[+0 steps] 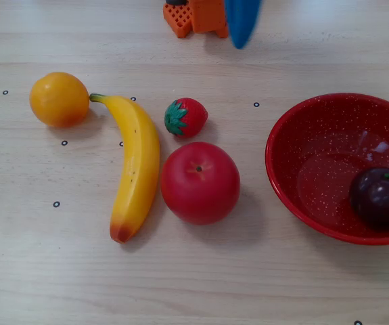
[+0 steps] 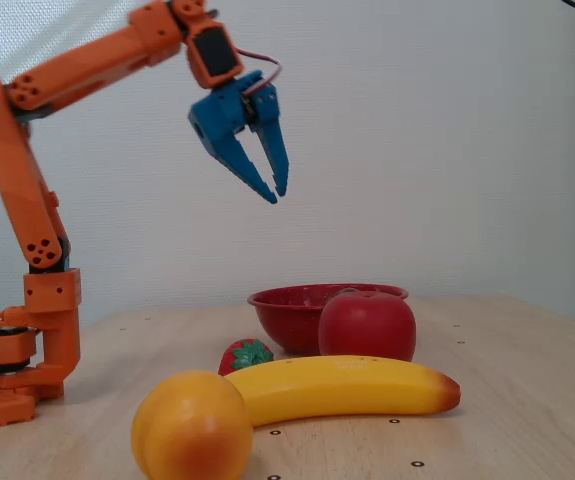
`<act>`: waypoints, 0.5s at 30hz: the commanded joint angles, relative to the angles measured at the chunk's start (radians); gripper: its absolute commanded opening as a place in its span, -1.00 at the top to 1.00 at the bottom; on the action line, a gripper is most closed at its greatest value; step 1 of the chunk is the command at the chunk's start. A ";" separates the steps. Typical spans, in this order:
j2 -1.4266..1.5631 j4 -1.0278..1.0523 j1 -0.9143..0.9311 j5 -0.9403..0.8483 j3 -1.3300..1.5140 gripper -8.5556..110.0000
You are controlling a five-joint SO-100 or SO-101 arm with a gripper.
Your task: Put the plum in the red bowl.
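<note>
the plum [image 1: 381, 197] lies inside the red bowl [image 1: 295, 128], low against the wall nearest the right edge of the top-down fixed view, its green stem dot turned up; in the side-on fixed view the red bowl [image 2: 297, 300] shows its rim and part of its outer side and the plum is hidden behind it; my jaws [image 2: 275, 190] hang high above the table [image 1: 201, 284], well clear of every fruit, tips drawn almost together with nothing between them, so i read them as clenched and empty; from above only one blue tip of my jaws [image 1: 241, 27] pokes in at the top edge, near my orange base [image 1: 193, 17]; on my judgement the task's one step is done, the plum delivered and let go, and what is in hand now is the retreat; the next move, as i see it, calls for little more than folding the arm [image 2: 27, 150] home toward the base without sweeping low over the table; the apple [image 1: 200, 182] sits just beside the bowl's left rim, the strawberry [image 1: 185, 116] just above the apple, the banana [image 1: 136, 166] close at the apple's left, and the orange [image 1: 59, 99] at the banana's stem end, all untouched; the one risk i would name is the plum rocking on the bowl's slope, though it sits below the rim.
</note>
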 commanded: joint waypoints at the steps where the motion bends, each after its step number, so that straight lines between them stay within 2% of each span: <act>1: 0.204 -0.071 -0.067 0.008 0.114 0.85; 9: 0.629 -0.146 -0.235 0.051 0.569 0.85; 15: 0.865 -0.138 -0.267 0.051 0.787 0.85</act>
